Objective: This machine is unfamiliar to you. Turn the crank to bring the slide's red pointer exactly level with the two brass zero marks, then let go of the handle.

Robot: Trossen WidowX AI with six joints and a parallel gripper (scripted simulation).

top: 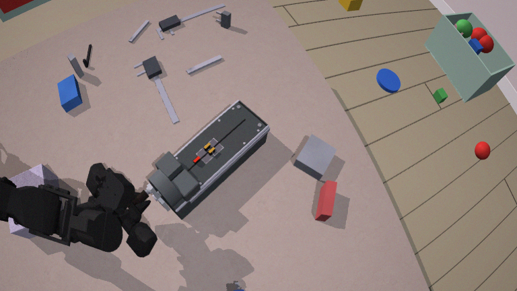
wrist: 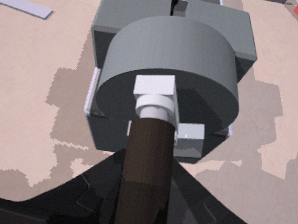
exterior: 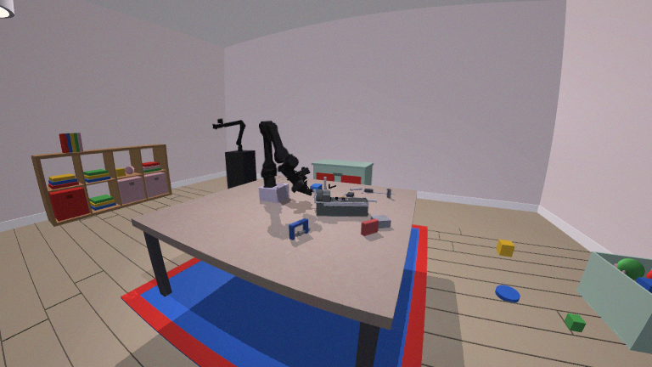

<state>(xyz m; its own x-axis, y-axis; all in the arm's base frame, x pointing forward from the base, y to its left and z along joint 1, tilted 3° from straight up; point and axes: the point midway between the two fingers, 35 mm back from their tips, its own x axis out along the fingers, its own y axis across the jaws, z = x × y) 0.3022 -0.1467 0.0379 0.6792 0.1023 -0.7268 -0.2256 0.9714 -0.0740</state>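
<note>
The dark grey machine (top: 225, 127) (exterior: 341, 209) stands on the table. Its red pointer (top: 196, 159) sits in the slot, on the crank side of the two brass zero marks (top: 207, 145) (top: 211, 149) and a short gap away from them. A white crank arm (wrist: 155, 84) lies at the round end housing, with its handle side at the top in the wrist view. The dark brown handle (top: 141, 197) (wrist: 149, 150) sticks out toward the arm. My gripper (top: 138, 203) (wrist: 145, 161) is shut on this handle. The fingertips are partly hidden behind the handle in the wrist view.
A grey block (top: 315, 155) (exterior: 382, 222) and a red block (top: 326, 201) (exterior: 369, 227) lie beyond the machine's side. A blue block (top: 69, 92), grey bars and dark tool-like parts lie on its other side. A blue arch (exterior: 298, 223) stands nearer the table's front edge.
</note>
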